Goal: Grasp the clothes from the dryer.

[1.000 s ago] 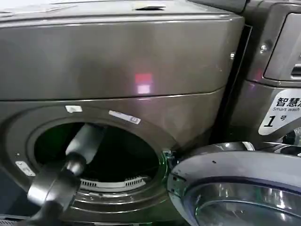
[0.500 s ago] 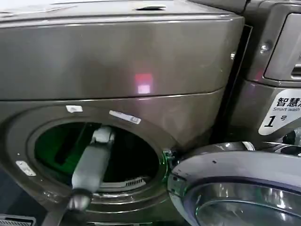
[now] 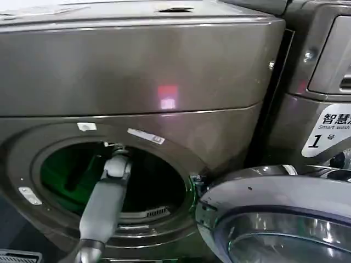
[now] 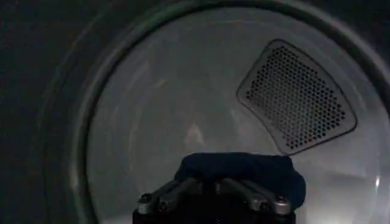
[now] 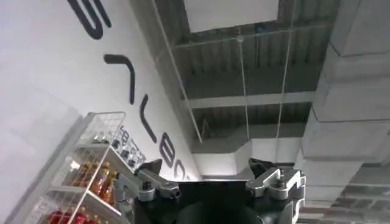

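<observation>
The bronze-grey dryer (image 3: 164, 82) fills the head view, its round mouth (image 3: 159, 186) open and its grey-rimmed glass door (image 3: 274, 219) swung out to the right. My left arm (image 3: 107, 197) reaches through the mouth into the dark drum. In the left wrist view the clothes (image 4: 250, 173), a small dark blue bundle, lie low against the pale drum back. My left gripper (image 4: 213, 182) has its links drawn together at the bundle's edge, and the cloth hides its tips. My right gripper (image 5: 204, 167) is parked, pointing up at a ceiling, open and holding nothing.
A perforated vent panel (image 4: 295, 97) sits in the drum's back wall above the bundle. A second machine with a white "1" sticker (image 3: 326, 131) stands close on the right. The open door blocks the lower right. A wire shelf of bottles (image 5: 85, 176) is near the right arm.
My left arm has swung from the mouth's left edge toward its middle and drawn back partway; the elbow has dropped lower in the head view.
</observation>
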Controlling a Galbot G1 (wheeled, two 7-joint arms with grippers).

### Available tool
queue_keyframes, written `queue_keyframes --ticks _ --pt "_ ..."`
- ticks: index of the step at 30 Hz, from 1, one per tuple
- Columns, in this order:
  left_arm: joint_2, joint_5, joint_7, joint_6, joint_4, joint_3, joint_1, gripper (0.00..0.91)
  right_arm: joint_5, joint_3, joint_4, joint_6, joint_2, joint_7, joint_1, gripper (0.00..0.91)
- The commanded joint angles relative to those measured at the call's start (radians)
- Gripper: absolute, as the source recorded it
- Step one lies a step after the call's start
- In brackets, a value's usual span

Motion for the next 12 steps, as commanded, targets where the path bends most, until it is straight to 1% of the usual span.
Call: queue_keyframes --ticks 1,12 --pt "0.001 0.004 -0.009 0.000 -0.020 -0.007 0.016 0.000 -0.012 0.019 -0.011 -0.015 0.002 0.000 -0.010 0.907" --pt "0.004 0.001 0.001 -0.004 -0.009 -0.007 0.019 0.000 -0.036 0.021 -0.026 -0.023 0.001 -0.002 -0.004 0.907"
